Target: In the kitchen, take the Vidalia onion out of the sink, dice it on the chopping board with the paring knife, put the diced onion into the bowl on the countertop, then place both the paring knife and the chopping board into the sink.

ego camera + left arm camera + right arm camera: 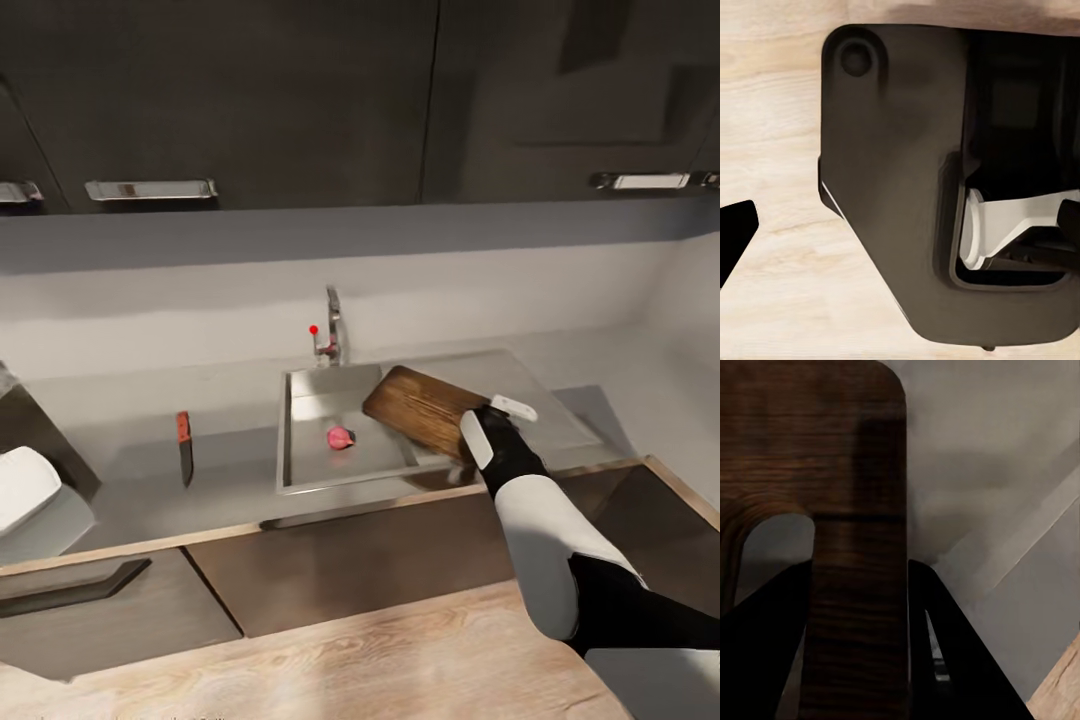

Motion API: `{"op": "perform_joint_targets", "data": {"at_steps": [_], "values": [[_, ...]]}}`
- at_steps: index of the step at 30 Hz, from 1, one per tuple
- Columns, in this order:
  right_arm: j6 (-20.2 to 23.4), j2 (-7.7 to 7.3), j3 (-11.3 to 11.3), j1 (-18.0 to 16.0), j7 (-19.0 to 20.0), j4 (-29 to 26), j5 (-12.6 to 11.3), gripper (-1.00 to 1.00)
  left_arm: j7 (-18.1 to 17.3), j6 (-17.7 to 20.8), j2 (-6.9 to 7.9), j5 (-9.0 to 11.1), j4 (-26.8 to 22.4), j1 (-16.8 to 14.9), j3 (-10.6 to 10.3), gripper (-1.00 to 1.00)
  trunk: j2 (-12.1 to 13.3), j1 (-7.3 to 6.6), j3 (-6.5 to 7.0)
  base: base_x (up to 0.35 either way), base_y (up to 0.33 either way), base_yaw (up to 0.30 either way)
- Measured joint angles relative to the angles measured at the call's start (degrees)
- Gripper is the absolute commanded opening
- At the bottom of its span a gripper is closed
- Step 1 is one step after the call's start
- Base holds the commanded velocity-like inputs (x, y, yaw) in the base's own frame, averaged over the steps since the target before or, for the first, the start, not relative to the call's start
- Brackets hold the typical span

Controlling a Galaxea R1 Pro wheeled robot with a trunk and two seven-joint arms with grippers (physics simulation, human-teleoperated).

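My right gripper (pixel 494 423) is shut on the near end of the chopping board (pixel 425 408). The dark brown board hangs tilted over the right side of the sink (pixel 283 440) and its drainboard. In the right wrist view the chopping board (pixel 832 472) sits between the dark fingers (pixel 960 660), beside its handle slot. A pinkish-red onion (pixel 340 437) lies in the basin. The paring knife (pixel 184 445) rests on the countertop (pixel 110 420) left of the sink. One dark fingertip (pixel 735 232) of the left gripper shows over the floor. I cannot tell whether the white rounded shape (pixel 22 485) at the far left is the bowl.
A chrome tap (pixel 333 335) with a red knob stands behind the basin. Dark wall cabinets with metal handles (pixel 150 189) hang above. Dark drawers (pixel 340 560) run below the counter edge. The left wrist view looks down on my dark base (pixel 892 187) and the light wooden floor (pixel 772 135).
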Motion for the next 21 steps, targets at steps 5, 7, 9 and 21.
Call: {"op": "perform_joint_targets", "data": {"at_steps": [5, 7, 9, 21], "values": [[0.01, 0.03, 2.28, 0.00, 0.03, 0.04, -0.03, -1.00, 0.00, 0.04, 0.01, 0.00, 0.91, 0.00, 0.07, 1.00, 0.00, 0.01, 0.22, -0.067, 0.268, 0.204], [-0.05, 0.03, 2.39, 0.00, 0.04, 0.04, -0.08, -1.00, 0.00, 0.03, 0.01, 0.00, 1.03, 0.00, 0.11, 1.00, 0.00, 0.01, 0.32, -0.042, 0.141, 0.224], [0.01, 0.03, 2.41, 0.00, 0.03, 0.04, 0.03, -1.00, 0.00, 0.03, 0.01, 0.00, 1.06, 0.00, 0.12, 1.00, 0.00, 0.01, 0.42, -0.020, 0.067, 0.223], [-0.01, -0.01, 3.56, 0.00, 0.28, 0.04, 0.05, -1.00, 0.00, 0.03, 0.01, 0.00, 1.23, -0.01, 0.13, 1.00, 0.00, 0.00, 0.56, -0.002, 0.008, 0.052]]}}
